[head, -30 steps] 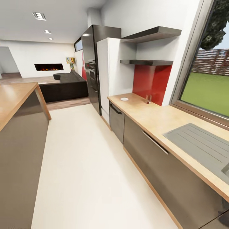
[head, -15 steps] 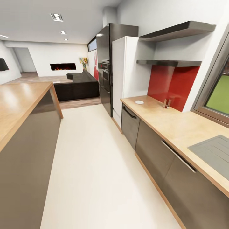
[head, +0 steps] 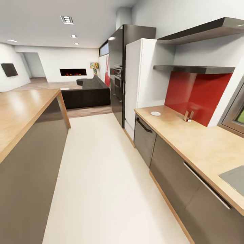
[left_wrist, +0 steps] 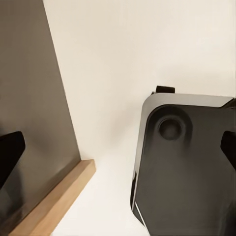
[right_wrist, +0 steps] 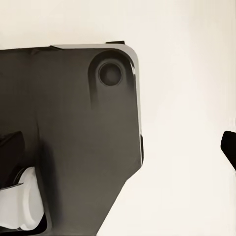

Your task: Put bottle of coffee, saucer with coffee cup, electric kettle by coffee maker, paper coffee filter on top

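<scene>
A small white saucer (head: 155, 113) lies on the wooden kitchen countertop (head: 189, 135) near its far end, beside the white fridge. Two dark wall shelves (head: 195, 69) hang above the red backsplash; I see them from below, so their tops are hidden. In the left wrist view my left gripper (left_wrist: 118, 152) hangs open over the robot's dark base and the pale floor, its fingertips (left_wrist: 10, 152) wide apart with nothing between them. My right gripper (right_wrist: 120, 147) is open too, above the base, and holds nothing.
A small wooden holder (head: 188, 116) stands against the backsplash. A long island counter (head: 23, 112) runs along the left, with a pale floor aisle (head: 98, 169) between it and the cabinets. A sink drainer (head: 235, 178) sits at the right edge. A dark sofa (head: 86, 93) lies beyond.
The whole head view has swung: the counter, fridge and shelves sit further right in the picture, and the window and most of the sink have slid out. That is camera motion.
</scene>
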